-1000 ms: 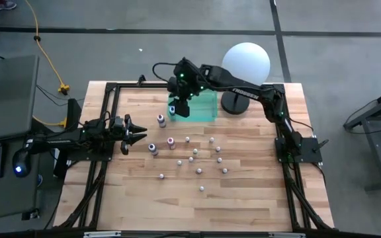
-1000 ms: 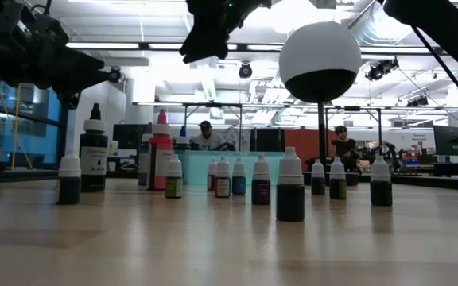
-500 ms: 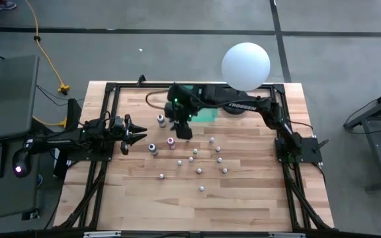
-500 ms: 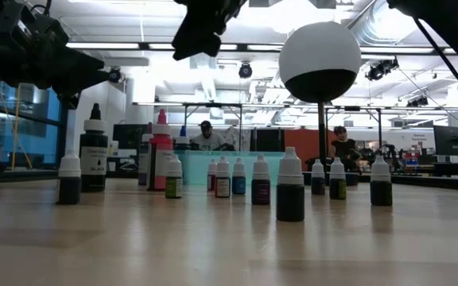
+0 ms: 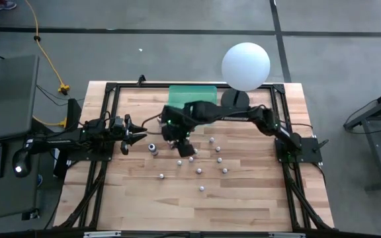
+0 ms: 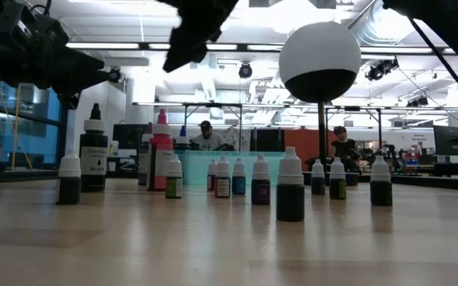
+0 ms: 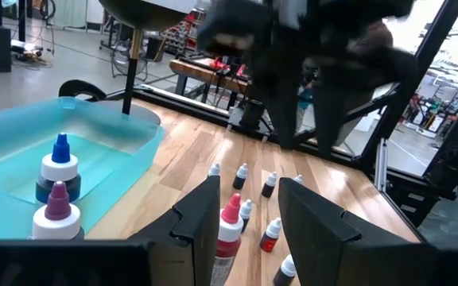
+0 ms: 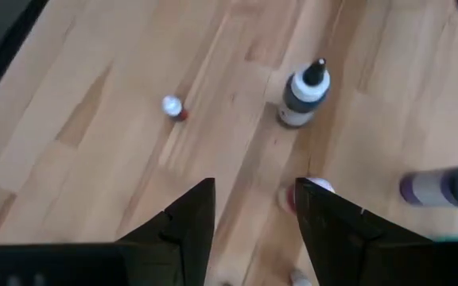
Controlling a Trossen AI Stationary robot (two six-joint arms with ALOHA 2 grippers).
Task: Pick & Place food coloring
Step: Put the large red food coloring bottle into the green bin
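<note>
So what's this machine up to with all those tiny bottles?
It is sorting little food coloring bottles on a wooden table into a teal bin. The right gripper hangs open and empty above the bottles, seemingly lining up a pick. The left gripper waits, empty, at the table's left side.
</note>
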